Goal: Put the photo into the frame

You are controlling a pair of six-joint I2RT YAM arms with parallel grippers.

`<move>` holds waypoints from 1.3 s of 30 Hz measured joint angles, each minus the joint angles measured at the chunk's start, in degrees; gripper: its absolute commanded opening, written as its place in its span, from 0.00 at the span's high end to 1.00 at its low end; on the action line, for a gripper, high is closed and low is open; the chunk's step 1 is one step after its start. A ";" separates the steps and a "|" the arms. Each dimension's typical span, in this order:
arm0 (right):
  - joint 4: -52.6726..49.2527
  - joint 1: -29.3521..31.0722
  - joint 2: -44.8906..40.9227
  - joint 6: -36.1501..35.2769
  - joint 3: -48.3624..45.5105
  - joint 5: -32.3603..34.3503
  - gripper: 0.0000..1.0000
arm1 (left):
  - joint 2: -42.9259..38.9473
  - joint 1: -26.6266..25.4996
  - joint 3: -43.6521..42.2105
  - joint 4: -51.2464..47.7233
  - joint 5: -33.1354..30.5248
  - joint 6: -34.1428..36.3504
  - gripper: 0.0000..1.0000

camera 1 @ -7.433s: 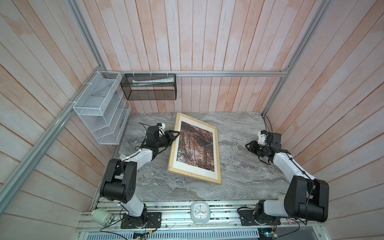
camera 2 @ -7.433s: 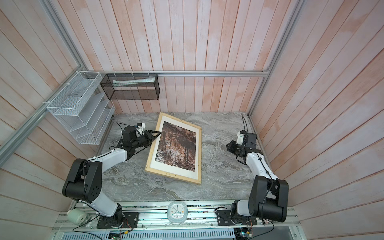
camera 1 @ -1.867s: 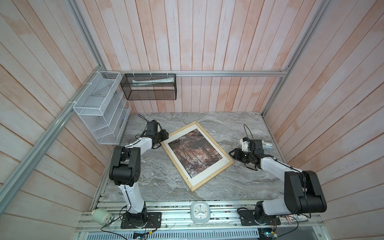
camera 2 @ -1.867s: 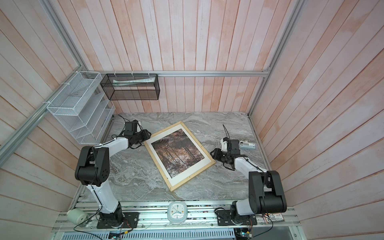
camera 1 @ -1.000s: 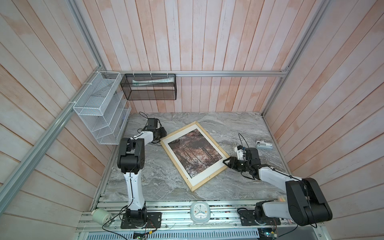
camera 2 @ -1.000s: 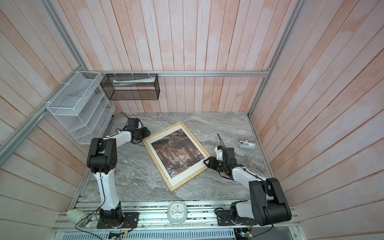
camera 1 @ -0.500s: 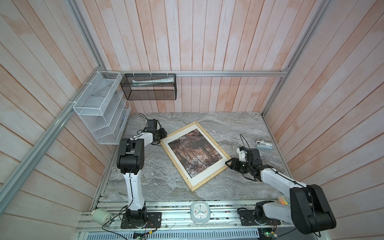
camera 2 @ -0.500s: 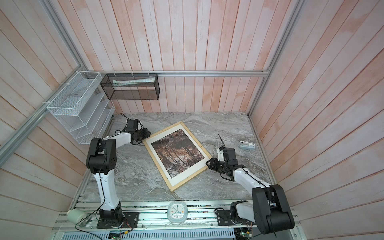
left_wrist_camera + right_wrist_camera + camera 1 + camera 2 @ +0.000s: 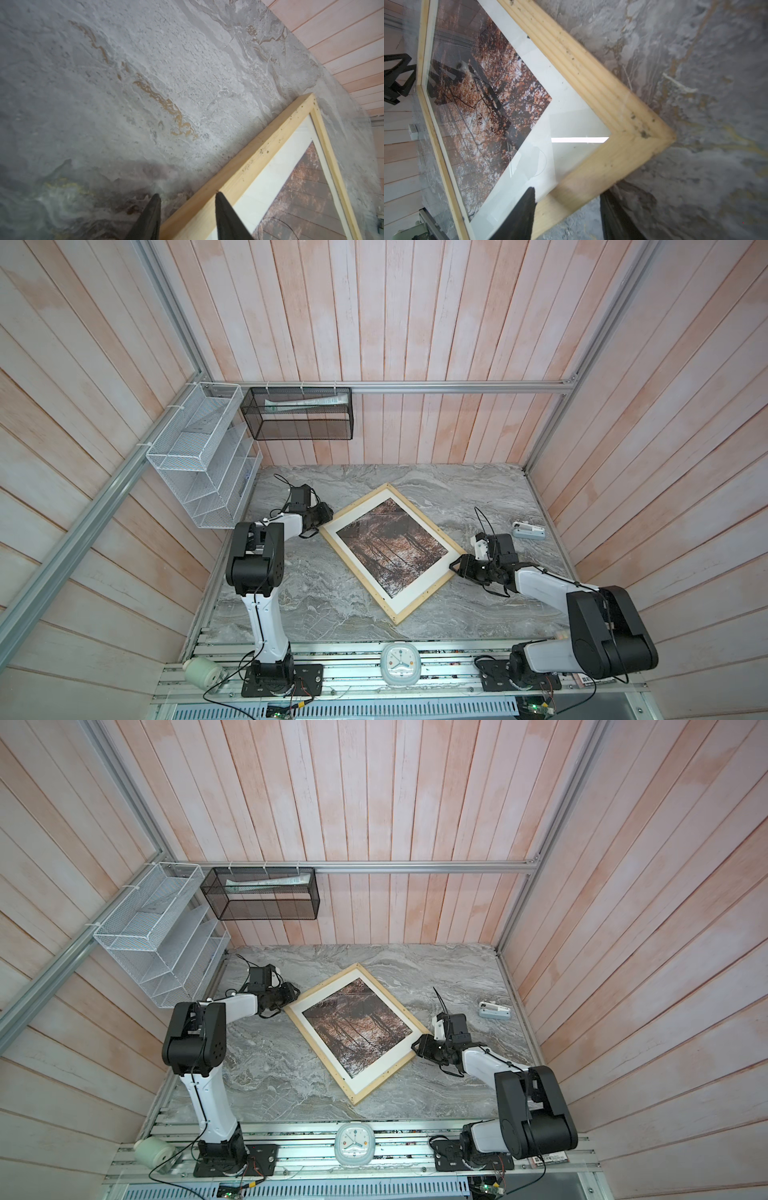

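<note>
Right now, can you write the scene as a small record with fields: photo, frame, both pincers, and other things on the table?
frame: flat on the marble table, turned diagonally
photo: inside the frame, flat, white mat around it
left pincer: astride the frame's rail near its left corner; grip unclear
right pincer: part open, astride the rail near the frame's right corner
other: small pale device, apart, near the table's right edge
task state: photo appears already framed

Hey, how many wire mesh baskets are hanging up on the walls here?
2. A white tiered mesh rack hangs on the left in both top views. A black mesh basket hangs just to the right of it. Nothing suggests any others are hidden.
</note>
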 measured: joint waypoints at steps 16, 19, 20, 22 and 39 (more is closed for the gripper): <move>0.72 -1.55 16.22 -2.58 16.61 3.10 0.49 | -12.66 -3.82 -17.35 3.50 -1.64 -3.19 0.55; 1.62 -2.05 18.88 -2.93 19.37 3.58 0.49 | -14.95 -5.07 -20.31 3.87 -2.51 -3.58 0.55; 1.99 -2.25 19.63 -3.06 20.09 3.58 0.49 | -15.78 -5.60 -21.22 3.91 -3.13 -3.67 0.56; 2.80 -2.43 20.57 -3.04 20.87 3.52 0.49 | -17.64 -6.62 -23.26 3.85 -3.93 -4.42 0.56; 10.51 -2.89 28.72 -2.84 27.74 1.99 0.49 | -31.78 -17.97 -36.68 -0.13 -11.63 -10.88 0.55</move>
